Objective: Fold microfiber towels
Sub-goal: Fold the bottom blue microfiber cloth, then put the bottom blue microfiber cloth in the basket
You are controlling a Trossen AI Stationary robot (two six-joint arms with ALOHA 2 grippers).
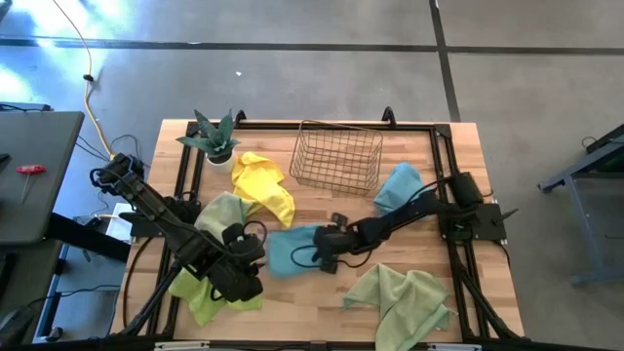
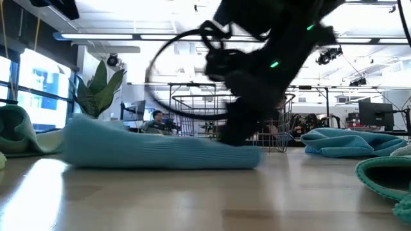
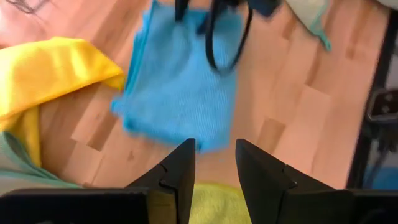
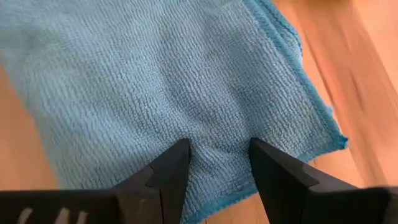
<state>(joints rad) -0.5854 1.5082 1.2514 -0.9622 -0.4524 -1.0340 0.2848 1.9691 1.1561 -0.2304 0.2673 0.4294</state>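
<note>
A light blue towel (image 1: 291,249) lies folded and flat at the table's middle; the low view shows it as a thick slab (image 2: 160,154). My right gripper (image 4: 217,146) is open and slants down over the towel's right end (image 1: 317,244). My left gripper (image 3: 214,146) is open and hangs clear above a lime green towel (image 1: 200,292), just left of the blue one, with nothing between its fingers. Crumpled on the table lie a yellow towel (image 1: 263,185), a sage green towel (image 1: 224,210), a second blue towel (image 1: 400,185) and a pale green towel (image 1: 400,297). My right gripper slants down from the table's right side, its fingertips (image 4: 180,155) spread over the blue towel close to a hemmed edge (image 4: 311,106). Whether they touch the cloth I cannot tell. The towel lies flat on the table.
A wire basket (image 1: 336,156) stands at the far middle, with a small potted plant (image 1: 214,136) to its left. A black frame (image 1: 444,146) runs round the tabletop. Bare wood shows near the front edge, between the lime green and pale green towels.
</note>
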